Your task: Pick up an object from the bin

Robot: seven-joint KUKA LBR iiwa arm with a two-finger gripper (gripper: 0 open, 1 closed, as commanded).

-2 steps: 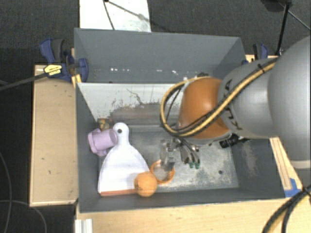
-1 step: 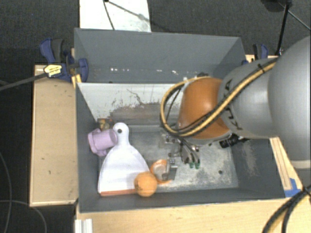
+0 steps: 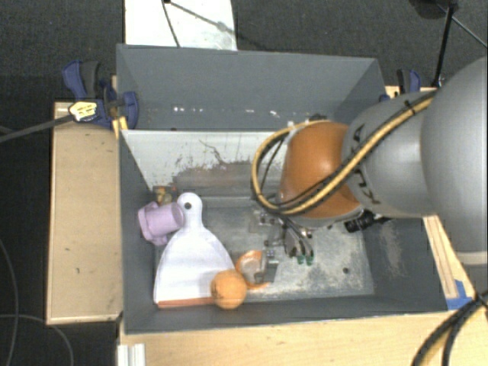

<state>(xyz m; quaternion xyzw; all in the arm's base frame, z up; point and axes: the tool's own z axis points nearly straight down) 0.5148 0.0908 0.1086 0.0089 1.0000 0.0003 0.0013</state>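
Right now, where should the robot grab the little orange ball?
Probably from straight above, closing on the orange ball across its round middle. It lies at a corner of the white scoop, near the front wall of the bin, so sideways room looks tight.

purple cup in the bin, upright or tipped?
Tipped. The purple cup lies on its side by the bin's left wall, beside the white scoop's handle.

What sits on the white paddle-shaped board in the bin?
An orange ball rests on the lower right corner of the white board. Anything beneath the board is covered.
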